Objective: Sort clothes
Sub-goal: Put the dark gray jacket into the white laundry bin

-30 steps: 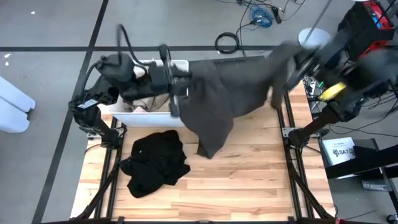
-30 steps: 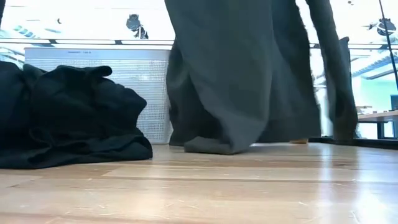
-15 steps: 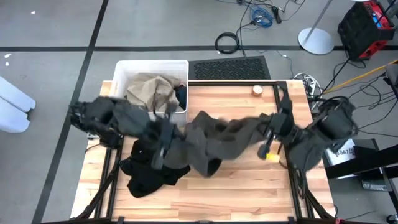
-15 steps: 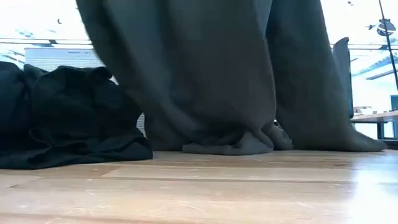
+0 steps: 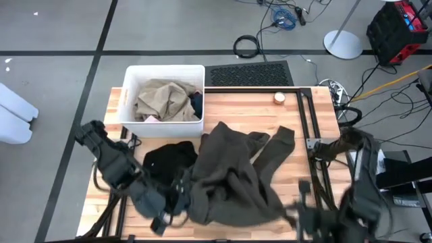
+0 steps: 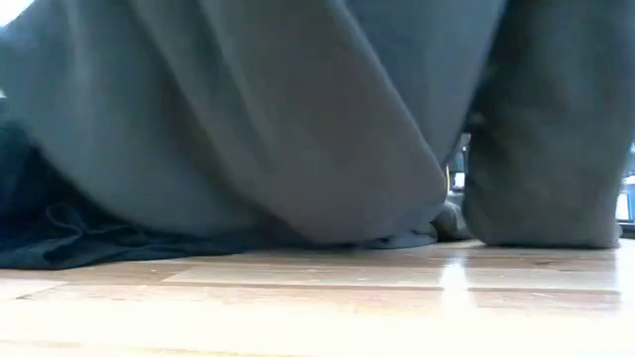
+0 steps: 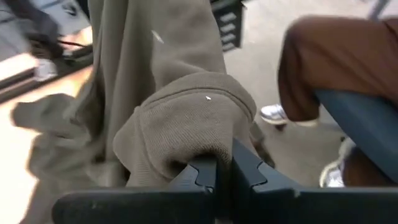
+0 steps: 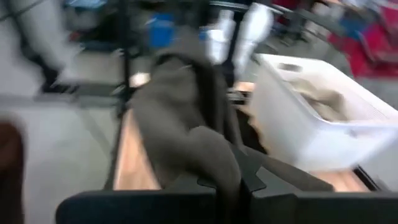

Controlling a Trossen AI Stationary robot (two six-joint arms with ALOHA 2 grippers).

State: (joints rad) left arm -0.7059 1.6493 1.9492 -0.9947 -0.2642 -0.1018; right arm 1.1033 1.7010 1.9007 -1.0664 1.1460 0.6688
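Grippers both clamped on the same garment. Left gripper (image 7: pixel 222 167) is at the near-left of the table, fingers pinched together on a thick fold of the olive-brown garment (image 5: pixel 233 172). Right gripper (image 8: pixel 229 174) is at the near-right edge, likewise closed on another part of that cloth. Two-point hold looks meant to spread the piece out, so it drapes flat across the table middle instead of bunching; that's my read, not certain.

Garment lies spread over the wooden table (image 5: pixel 297 115), reaching from the middle toward the near edge, hanging close in front of the low camera. Its left edge overlaps a black garment (image 5: pixel 170 158) heaped at left-centre.

White bin (image 5: pixel 128 88) sits at the far-left corner, holding a tan garment (image 5: pixel 160 98) plus a dark blue piece (image 5: pixel 196 103) at its right side.

Count: two grippers, one bin, four garments I can separate — one olive-brown, one black, one tan, one dark blue.

A person's leg in brown trousers (image 7: pixel 336 53) shows beyond the table.
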